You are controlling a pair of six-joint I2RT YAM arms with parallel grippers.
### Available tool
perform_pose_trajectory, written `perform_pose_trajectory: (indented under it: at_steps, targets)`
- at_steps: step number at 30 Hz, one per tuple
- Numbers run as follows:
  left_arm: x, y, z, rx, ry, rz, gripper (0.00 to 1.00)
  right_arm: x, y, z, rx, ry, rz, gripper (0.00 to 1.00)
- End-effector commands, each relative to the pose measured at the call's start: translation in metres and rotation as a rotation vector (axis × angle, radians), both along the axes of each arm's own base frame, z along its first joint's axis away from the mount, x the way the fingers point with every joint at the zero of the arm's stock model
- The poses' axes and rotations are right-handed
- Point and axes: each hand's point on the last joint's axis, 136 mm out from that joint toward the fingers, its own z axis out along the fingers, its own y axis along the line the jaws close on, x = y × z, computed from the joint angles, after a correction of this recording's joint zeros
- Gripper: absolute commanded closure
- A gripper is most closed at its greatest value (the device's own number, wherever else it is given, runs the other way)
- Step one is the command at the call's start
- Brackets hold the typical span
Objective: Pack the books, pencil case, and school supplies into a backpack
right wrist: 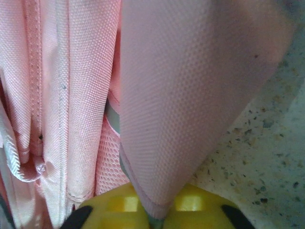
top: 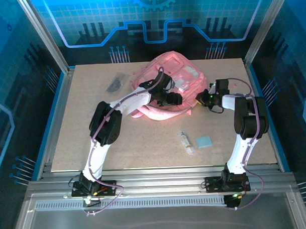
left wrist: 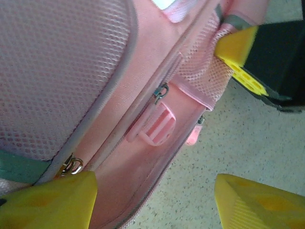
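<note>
- Progress: the tube point(top: 185, 142) and the light-blue pad point(top: 204, 141) are seen side by side on the counter point(top: 144, 145), right of centre and toward its near edge. The dark grey item point(top: 114, 84) lies toward the far edge, just left of the backpack point(top: 174, 83). All three are outside the backpack, so packing is judged unfinished. What has been put inside cannot be told.
- Backpack: laid at the middle of the counter's far edge, between the two arms.
- Left gripper point(top: 172, 98): placed at the backpack's near side. In the left wrist view its jaws are shown apart, one yellow finger point(left wrist: 47, 200) over the pink fabric below a zip pull point(left wrist: 161, 91) and a buckle point(left wrist: 157, 126), the other over bare counter. Nothing is clamped.
- Right gripper point(top: 201, 98): set at the backpack's right side. In the right wrist view its jaws are shown closed on a fold of the backpack's fabric.
- Step in hand, as judged: the backpack is held by the right jaws while an opening is sought by the left. The three supplies lie well apart from both sets of jaws.
</note>
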Motion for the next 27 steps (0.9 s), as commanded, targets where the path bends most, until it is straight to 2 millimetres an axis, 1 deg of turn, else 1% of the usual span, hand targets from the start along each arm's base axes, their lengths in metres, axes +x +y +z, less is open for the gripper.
perform_pose_trajectory:
  at_steps: [1,5,7,9,12,15,18,20,24,25,27]
  targets:
    - [0.002,0.005,-0.012,-0.038,0.083,0.132,0.33,-0.007,0.027,0.023,0.041,-0.088,0.058,0.95]
    - [0.009,0.005,-0.031,-0.115,0.103,0.213,0.34,-0.019,0.045,0.025,0.043,-0.091,0.088,1.00]
    - [0.011,0.003,-0.035,-0.155,0.123,0.237,0.35,-0.022,0.052,0.025,0.052,-0.093,0.093,1.00]
    - [0.007,0.006,-0.038,-0.142,0.139,0.249,0.36,-0.025,0.059,0.023,0.057,-0.090,0.100,1.00]
    - [-0.003,0.018,-0.042,-0.074,0.130,0.256,0.35,-0.025,0.065,0.023,0.066,-0.086,0.106,1.00]
    - [-0.008,0.032,-0.053,-0.034,0.123,0.291,0.34,-0.025,0.068,0.026,0.070,-0.095,0.114,1.00]
    - [-0.002,0.043,-0.067,0.017,0.100,0.324,0.33,-0.028,0.074,0.028,0.061,-0.096,0.130,1.00]
    - [0.004,0.046,-0.073,0.041,0.093,0.336,0.33,-0.030,0.077,0.030,0.058,-0.100,0.138,1.00]
    - [0.016,0.048,-0.077,0.065,0.053,0.348,0.32,-0.033,0.078,0.031,0.051,-0.103,0.143,1.00]
    - [0.020,0.047,-0.077,0.055,0.032,0.349,0.33,-0.033,0.078,0.030,0.052,-0.103,0.145,1.00]
    - [0.029,0.039,-0.071,-0.023,-0.003,0.343,0.37,-0.033,0.080,0.031,0.052,-0.104,0.150,1.00]
